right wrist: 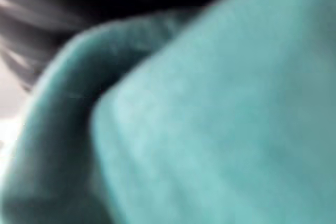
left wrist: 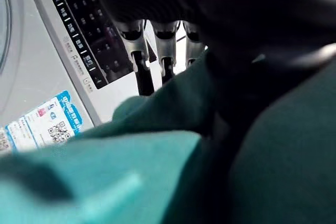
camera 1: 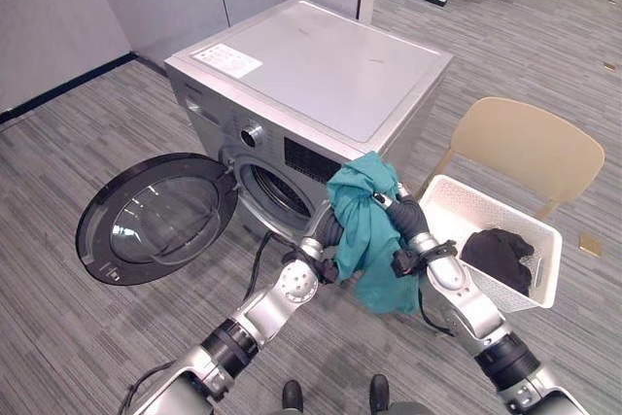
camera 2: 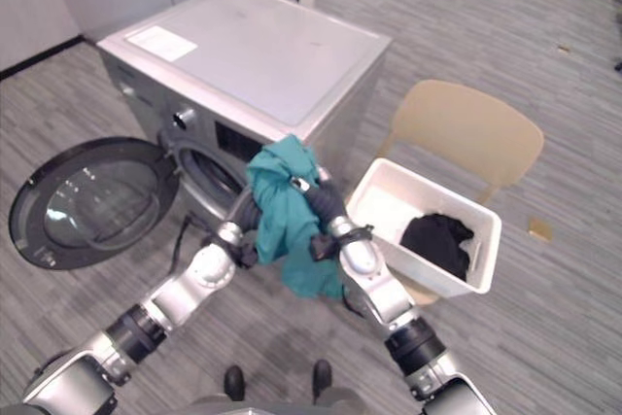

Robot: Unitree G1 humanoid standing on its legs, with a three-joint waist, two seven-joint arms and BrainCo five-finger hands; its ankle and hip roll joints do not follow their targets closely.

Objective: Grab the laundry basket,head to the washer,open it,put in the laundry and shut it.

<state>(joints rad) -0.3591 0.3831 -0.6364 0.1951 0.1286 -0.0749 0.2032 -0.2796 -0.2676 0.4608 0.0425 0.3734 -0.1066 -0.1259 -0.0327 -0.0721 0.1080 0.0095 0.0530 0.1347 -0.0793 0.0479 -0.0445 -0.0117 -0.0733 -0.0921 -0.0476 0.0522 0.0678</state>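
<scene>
**A:** Nearest the camera, a teal garment (camera 1: 371, 230) is held up between both hands, just in front of the washing machine (camera 1: 321, 75) and a bit to the side of its drum opening (camera 1: 277, 193). The left hand (camera 1: 328, 235) is behind the cloth with fingers (left wrist: 140, 64) fairly straight and slightly apart, more propping than gripping. The right hand (camera 1: 403, 216) is bundled in the fabric, so whether its fingers are clamped can't be told.

**B:** Agreed. The round glass door (camera 1: 155, 216) is swung fully open away from the washing machine's front. For this step, the bundle would best be gathered tight and led into the drum opening top first, so the hanging tail isn't snagged on the rim.

**A:** Cloth looks soft, limp, creased. The washing machine is boxy brushed grey metal. A white perforated plastic laundry basket (camera 1: 544, 245) is parked on a tan chair (camera 1: 530, 143) beside the washing machine, with a dark garment (camera 1: 498, 255) left inside.
</scene>
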